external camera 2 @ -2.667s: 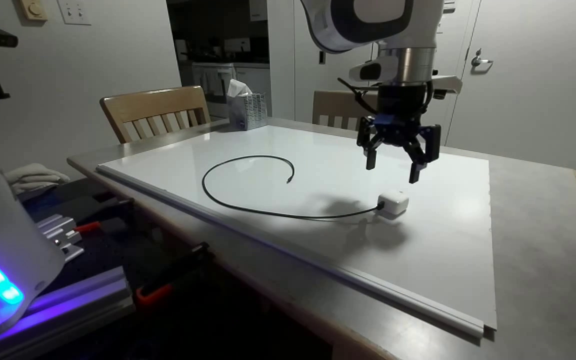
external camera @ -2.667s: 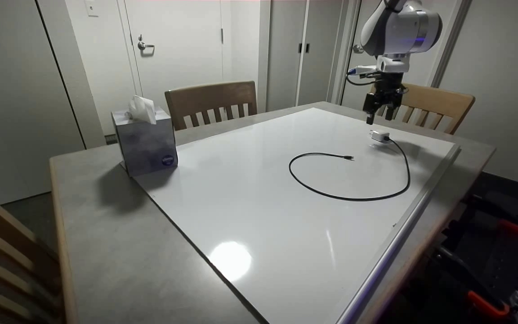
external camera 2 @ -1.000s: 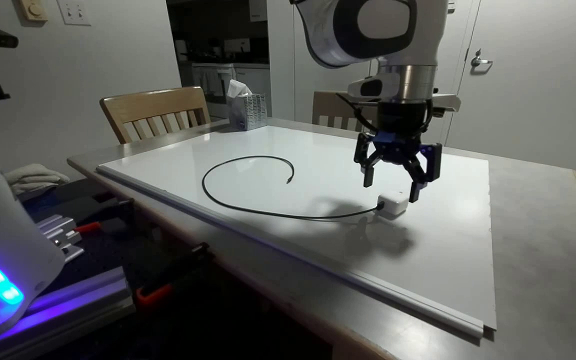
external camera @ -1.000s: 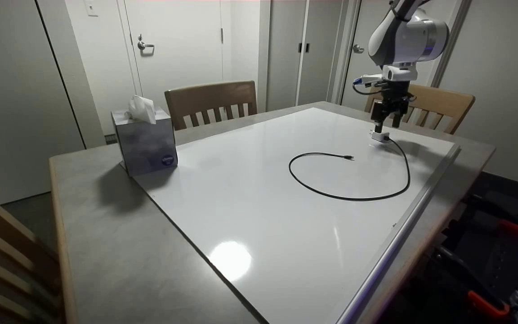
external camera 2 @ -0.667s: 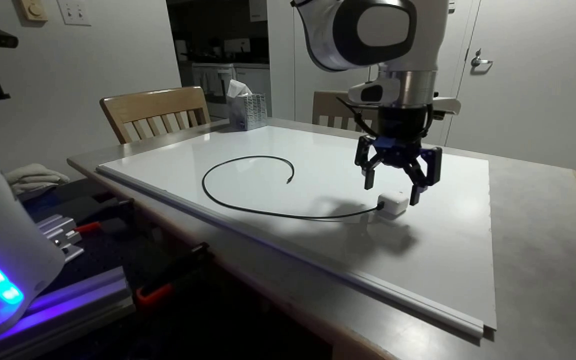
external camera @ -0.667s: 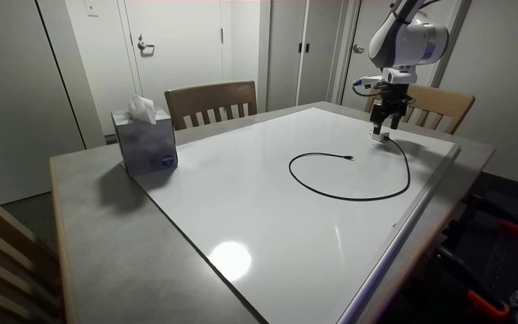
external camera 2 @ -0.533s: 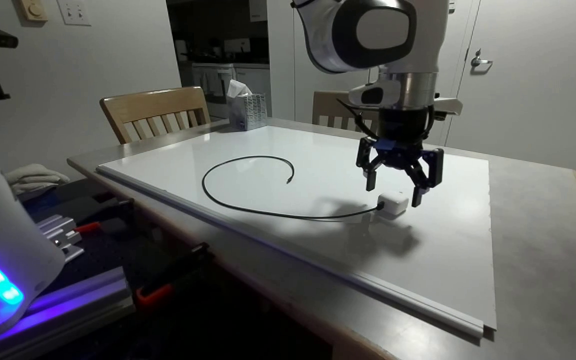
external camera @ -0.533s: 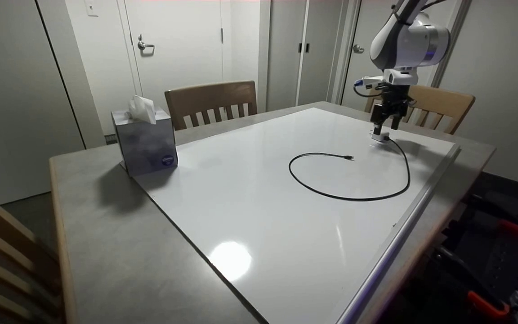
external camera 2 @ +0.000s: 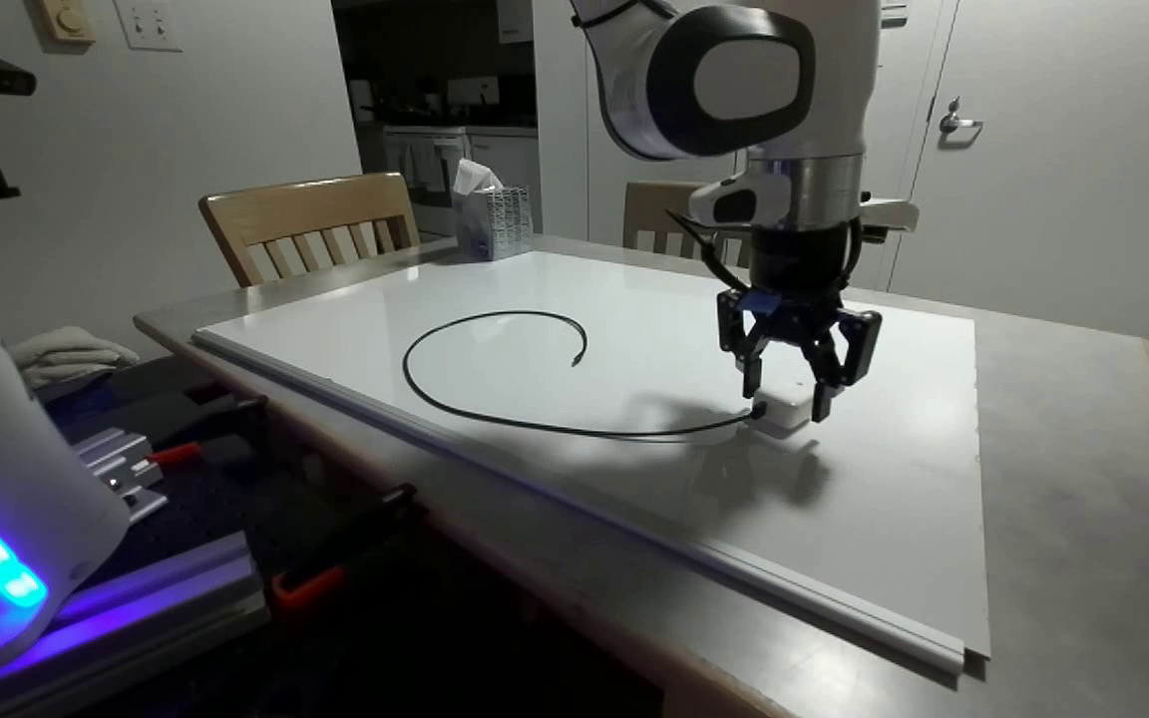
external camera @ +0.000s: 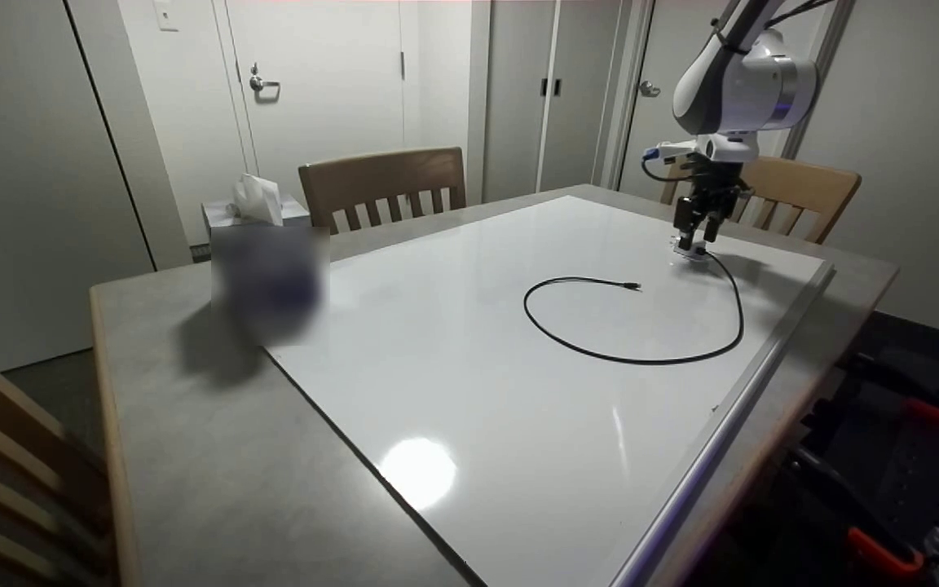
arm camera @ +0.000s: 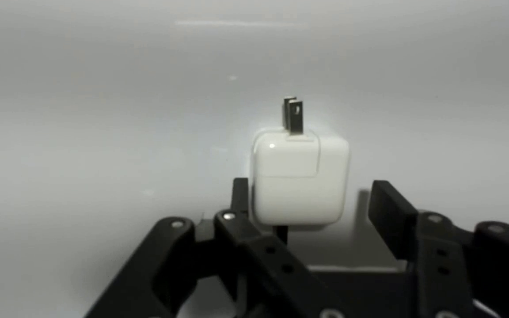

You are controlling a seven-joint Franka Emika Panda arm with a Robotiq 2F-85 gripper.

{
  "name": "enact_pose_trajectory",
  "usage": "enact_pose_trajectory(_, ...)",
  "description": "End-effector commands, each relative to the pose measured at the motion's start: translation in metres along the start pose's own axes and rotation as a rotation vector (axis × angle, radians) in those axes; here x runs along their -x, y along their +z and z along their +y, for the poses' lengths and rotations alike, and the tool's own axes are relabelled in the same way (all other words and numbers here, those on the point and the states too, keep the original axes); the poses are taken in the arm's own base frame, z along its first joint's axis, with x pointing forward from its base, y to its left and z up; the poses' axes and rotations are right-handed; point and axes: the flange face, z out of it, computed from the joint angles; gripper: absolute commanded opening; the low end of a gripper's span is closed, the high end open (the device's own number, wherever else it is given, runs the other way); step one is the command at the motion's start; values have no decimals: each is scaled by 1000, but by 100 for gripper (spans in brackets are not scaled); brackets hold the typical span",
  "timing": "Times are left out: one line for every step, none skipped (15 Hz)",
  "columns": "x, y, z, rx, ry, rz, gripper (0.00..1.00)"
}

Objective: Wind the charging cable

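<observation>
Gripper (external camera: 698, 242): in an exterior view, lower than in the earlier frames, down at one end of the cable (external camera: 657, 361).
Cable: lying in a wide curve on the whiteboard (external camera: 453, 359), unmoved.
Tissue box (external camera: 295, 212): front blurred, a tissue (external camera: 258, 198) rising from its top.
Table (external camera: 192, 456): beneath the whiteboard; chairs (external camera: 388, 167) beside it, a door (external camera: 331, 98) beyond.
Fingers (external camera 2: 821, 401): in an exterior view, closer together than before, flanking the cable's white plug (external camera 2: 786, 407).
Plug: in the wrist view, between the parted fingers, one just beside it, the other clear of it; gripper unclenched.
</observation>
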Motion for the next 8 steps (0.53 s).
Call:
enact_pose_trajectory(-5,3,1,-6,-12,-44,43)
enact_pose_trajectory(-5,3,2,-8,-13,-46,37)
enact_pose_trajectory(-5,3,2,-9,-14,-48,29)
enact_pose_trajectory(-5,3,3,-10,-13,-50,26)
enact_pose_trajectory(-5,3,3,-10,-14,-50,26)
enact_pose_trajectory(-5,3,3,-9,-15,-51,26)
enact_pose_trajectory(-3,2,2,-11,-21,-49,26)
enact_pose_trajectory(-2,2,2,-13,-27,-48,26)
